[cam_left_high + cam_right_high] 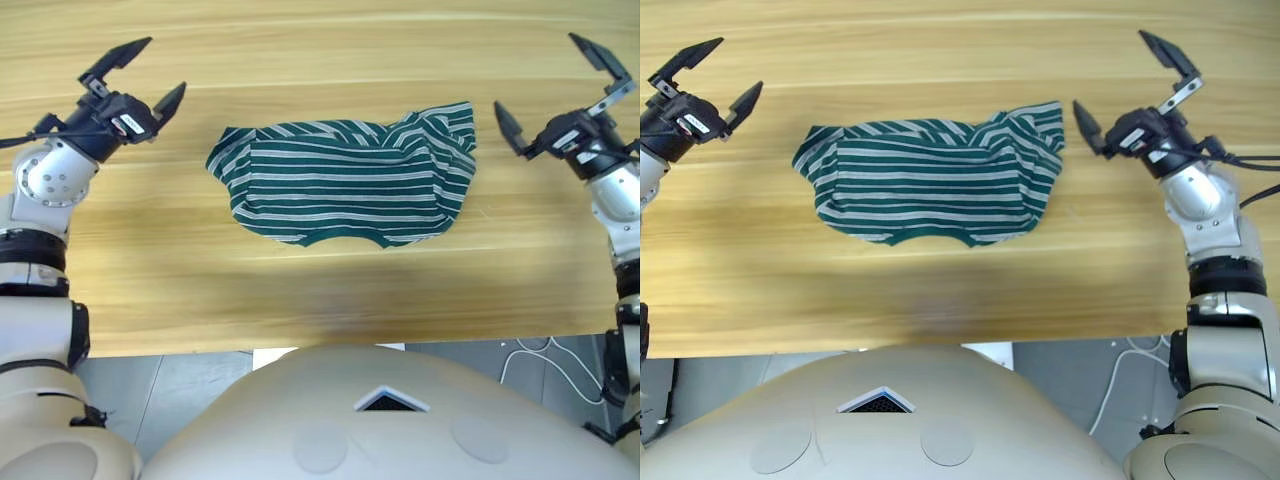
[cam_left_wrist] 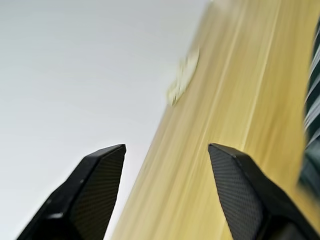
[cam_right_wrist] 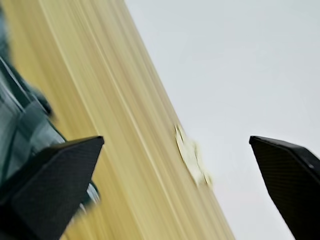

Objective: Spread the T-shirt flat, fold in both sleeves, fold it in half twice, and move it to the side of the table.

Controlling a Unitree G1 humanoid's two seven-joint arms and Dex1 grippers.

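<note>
The dark green T-shirt with thin pale stripes (image 1: pixel 345 180) lay on the light wooden bench (image 1: pixel 300 60), between the two sets of fingers and touching neither. It was gathered into a wide, shallow band rather than spread out. The edge toward the robot curved unevenly, and the cloth was bunched into raised folds at the end nearer the right fingers.

The left fingers (image 1: pixel 118 55) — black, pointed, with a textured inner face — stood partly open and held nothing. They hung above bare wood, well off the shirt's rounded end. The right fingers (image 1: pixel 1170 55) were splayed and likewise empty. One tip sat just beside the shirt's crumpled corner, and the other pointed away toward the far side of the bench.

In the left wrist view, bare bench ran between the two left fingers (image 2: pixel 240 195), with striped cloth showing past one of them. In the right wrist view, the striped cloth lay beside one right finger (image 3: pixel 50 180) — a small pale patch (image 3: pixel 192 157) sat at the bench's edge between the pair.
</note>
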